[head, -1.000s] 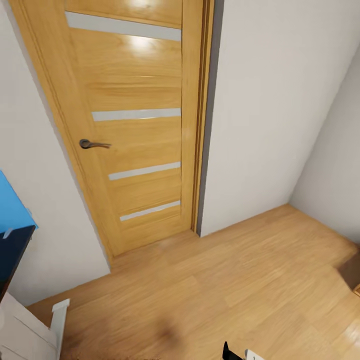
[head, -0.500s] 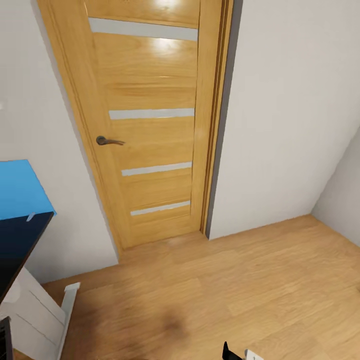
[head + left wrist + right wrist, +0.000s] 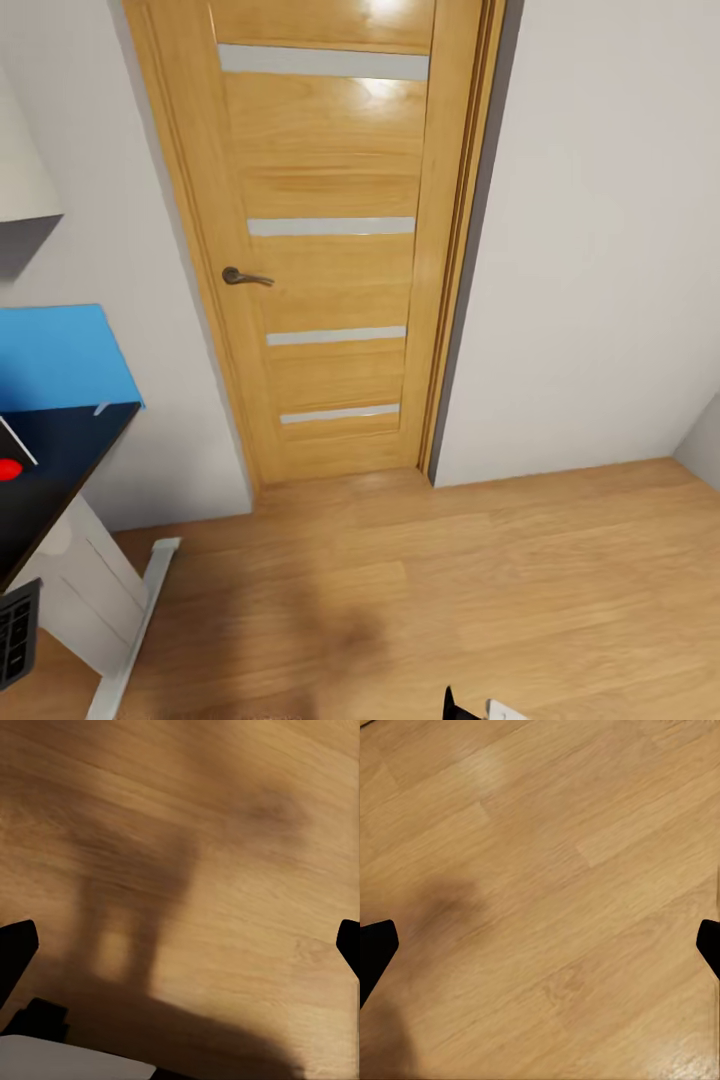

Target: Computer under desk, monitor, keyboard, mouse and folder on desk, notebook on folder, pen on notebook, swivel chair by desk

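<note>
Desk (image 3: pixel 50 455) edges into the head view at left, its glossy black surface under a blue back panel (image 3: pixel 60 355), well away from both grippers. Left gripper (image 3: pixel 180 945) and right gripper (image 3: pixel 540 945) hang over bare wood floor (image 3: pixel 480 590), each with jaws spread wide and empty. Cut off at the frame edge, a corner of the keyboard (image 3: pixel 15 630) shows below the surface, and a small red object (image 3: pixel 8 468) on top is too cropped to identify. Compared with half a second ago, the wooden door (image 3: pixel 335 240) sits further right and more of the desk shows: the camera has swung left.
</note>
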